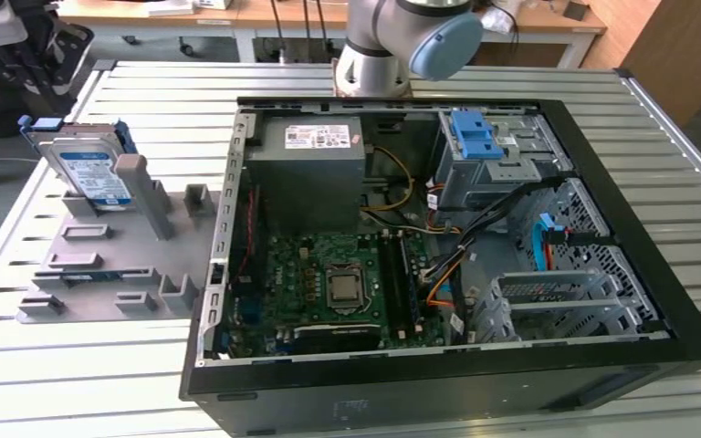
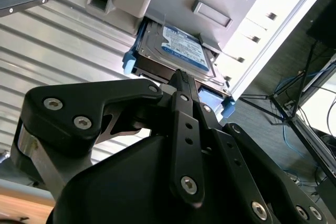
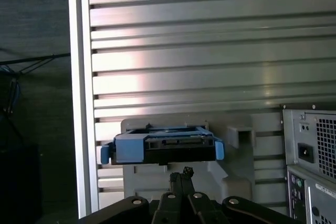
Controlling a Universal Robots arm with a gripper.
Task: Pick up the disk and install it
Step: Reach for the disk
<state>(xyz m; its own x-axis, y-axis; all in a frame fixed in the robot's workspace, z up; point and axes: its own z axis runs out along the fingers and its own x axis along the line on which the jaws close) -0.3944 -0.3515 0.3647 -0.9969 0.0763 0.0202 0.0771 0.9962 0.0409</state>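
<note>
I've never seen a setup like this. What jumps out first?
An open computer case with its green circuit board bared fills the middle of the exterior view. At that view's left, the disk in its blue frame stands on edge in a grey holder. In both wrist views the black gripper points toward it.

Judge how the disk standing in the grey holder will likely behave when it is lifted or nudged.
The disk looks like a rigid metal slab, so it should stay stiff and probably feel heavy for its size. It stands on edge, leaning in the grey holder, so a sideways push may tip it. Its blue frame looks smooth, perhaps slippery.
</note>
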